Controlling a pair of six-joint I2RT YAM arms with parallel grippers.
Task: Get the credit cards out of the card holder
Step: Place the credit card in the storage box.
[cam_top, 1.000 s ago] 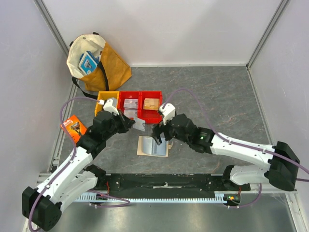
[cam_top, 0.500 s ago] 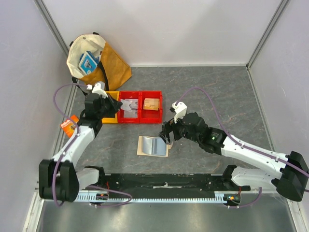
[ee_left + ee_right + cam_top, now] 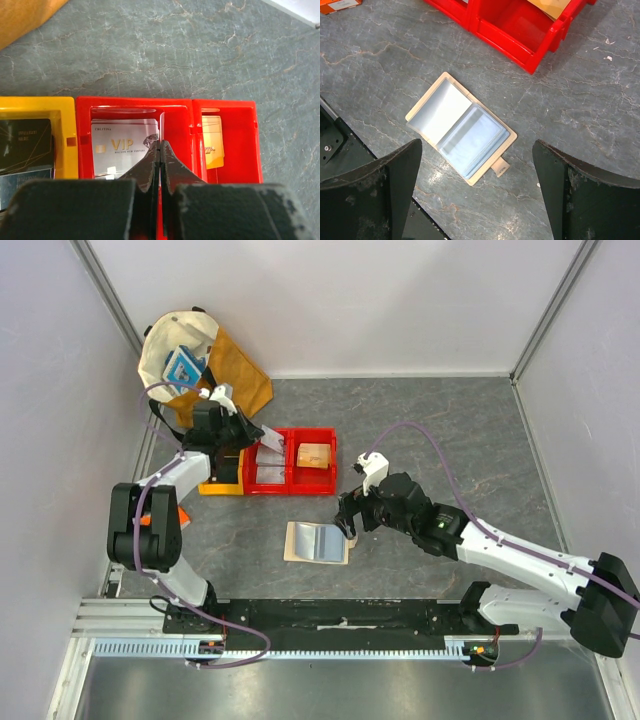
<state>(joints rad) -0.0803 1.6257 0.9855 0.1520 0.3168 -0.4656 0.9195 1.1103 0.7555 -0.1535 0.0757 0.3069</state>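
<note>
The card holder (image 3: 460, 130) lies open on the surface (image 3: 450, 440), sleeves up, under the widely spread right pincer (image 3: 343, 527). A light grey credit card (image 3: 120, 145) sits in a red bin (image 3: 135, 101). The left pincer (image 3: 159, 147) hangs there, pressed together; I cannot tell if it pinches anything.

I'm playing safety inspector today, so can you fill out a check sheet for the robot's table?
Surface: grey marbled table, no spills seen.
Job's things: card holder open flat; silver card in middle red bin; yellow card in next red bin; dark card in yellow bin.
Clutter: tote bag in far left corner.
Claws: left claw shut, over the silver card's edge; right claw open wide over the card holder.
Cables: purple cables loop off both arms.
Surroundings: white walls, metal frame.
</note>
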